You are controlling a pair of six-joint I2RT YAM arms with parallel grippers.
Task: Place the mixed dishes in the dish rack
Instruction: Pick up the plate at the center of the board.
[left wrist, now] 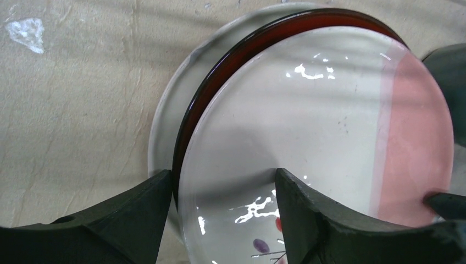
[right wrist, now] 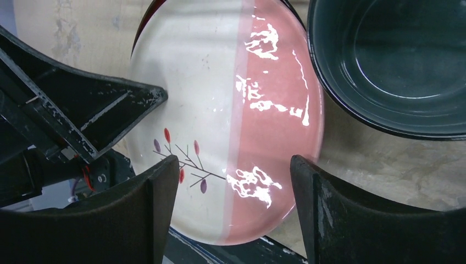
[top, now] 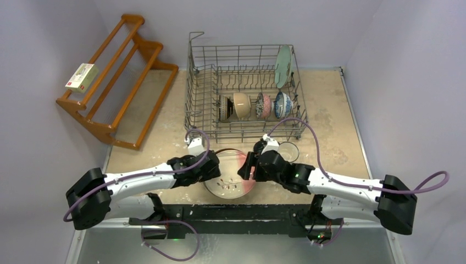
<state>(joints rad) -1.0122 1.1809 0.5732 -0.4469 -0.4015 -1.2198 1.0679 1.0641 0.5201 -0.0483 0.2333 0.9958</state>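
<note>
The pink-and-white plate [top: 231, 184] with a branch motif lies on a dark plate [left wrist: 220, 77] near the table's front edge. A pale rim shows under both. My left gripper [left wrist: 222, 184] is open and straddles the stack's left rim, one finger outside it and one over the white half. My right gripper [right wrist: 233, 165] is open above the plate's pink near side, touching nothing. The dark teal mug [top: 288, 151] stands just right of the plates. The dish rack [top: 198, 82] behind holds a mint green plate [top: 283, 66] and several bowls [top: 242, 105] on edge.
A brown wooden slatted shelf [top: 118, 77] leans at the back left with a small box [top: 82, 77] on it. The plate stack sits just behind the table's front edge [top: 181, 204]. Purple cables loop over both arms.
</note>
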